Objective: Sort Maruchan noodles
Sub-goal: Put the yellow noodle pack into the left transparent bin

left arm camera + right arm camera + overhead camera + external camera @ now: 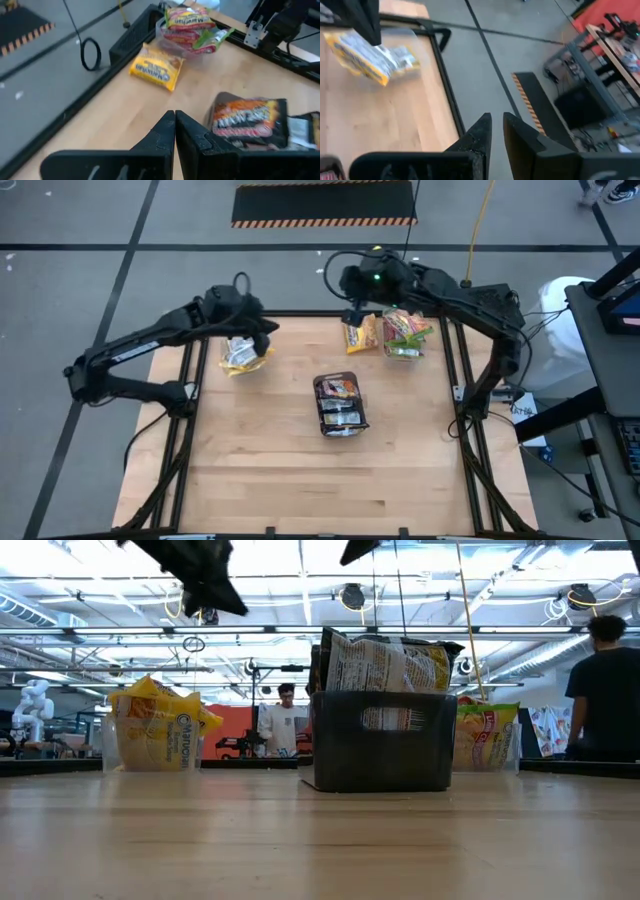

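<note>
Wooden table (300, 480), near half bare, noodles (340, 404) central.

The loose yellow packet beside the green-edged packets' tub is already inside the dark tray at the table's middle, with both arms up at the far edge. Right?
Not quite. The loose yellow packet isn't in the dark tray; it lies on the bare table beside the clear tub of green-edged packets, as the high view shows. The tray at the middle holds dark and whitish packets. Both arms are at the far edge.

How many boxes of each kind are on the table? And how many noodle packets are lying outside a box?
clear tubs: 2
dark tray: 1
loose yellow packet: 1
Total: 4
</note>
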{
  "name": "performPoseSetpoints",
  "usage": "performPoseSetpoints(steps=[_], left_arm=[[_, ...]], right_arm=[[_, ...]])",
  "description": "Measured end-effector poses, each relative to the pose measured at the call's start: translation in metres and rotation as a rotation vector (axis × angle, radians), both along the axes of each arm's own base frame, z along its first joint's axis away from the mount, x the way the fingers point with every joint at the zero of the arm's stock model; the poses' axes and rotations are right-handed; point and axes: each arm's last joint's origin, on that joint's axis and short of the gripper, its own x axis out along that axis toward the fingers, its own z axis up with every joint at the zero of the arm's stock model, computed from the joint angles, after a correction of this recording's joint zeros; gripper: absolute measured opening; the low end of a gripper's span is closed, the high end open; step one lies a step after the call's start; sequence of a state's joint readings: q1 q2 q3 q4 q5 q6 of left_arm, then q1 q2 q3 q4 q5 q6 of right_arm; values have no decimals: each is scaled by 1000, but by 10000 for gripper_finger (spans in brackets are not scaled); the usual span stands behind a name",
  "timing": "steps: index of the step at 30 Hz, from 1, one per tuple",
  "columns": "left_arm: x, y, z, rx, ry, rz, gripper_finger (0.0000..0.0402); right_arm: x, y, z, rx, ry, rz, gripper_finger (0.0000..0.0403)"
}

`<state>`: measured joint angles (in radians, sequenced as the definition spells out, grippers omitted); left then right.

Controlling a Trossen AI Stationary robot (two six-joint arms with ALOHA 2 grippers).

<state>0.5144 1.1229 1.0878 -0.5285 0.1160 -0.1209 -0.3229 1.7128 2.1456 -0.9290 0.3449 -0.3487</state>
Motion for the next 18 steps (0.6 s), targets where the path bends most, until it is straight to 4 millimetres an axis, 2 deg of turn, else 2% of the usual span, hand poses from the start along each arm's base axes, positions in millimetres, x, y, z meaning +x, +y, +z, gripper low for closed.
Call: performPoseSetpoints(steps=[5,11,14,18], left_arm=[[31,17,-9,85,-57,-53,17],[65,36,-16,133,-228,-43,17],[78,43,-18,120,-326,-22,17],[87,48,-26,95,-349,-36,15]], right_arm=[[-17,5,3,5,68,-19,45],[-31,4,-2,16,192,-15,45],[-39,4,-4,19,267,-3,45],[-45,5,-6,24,334,20,39]])
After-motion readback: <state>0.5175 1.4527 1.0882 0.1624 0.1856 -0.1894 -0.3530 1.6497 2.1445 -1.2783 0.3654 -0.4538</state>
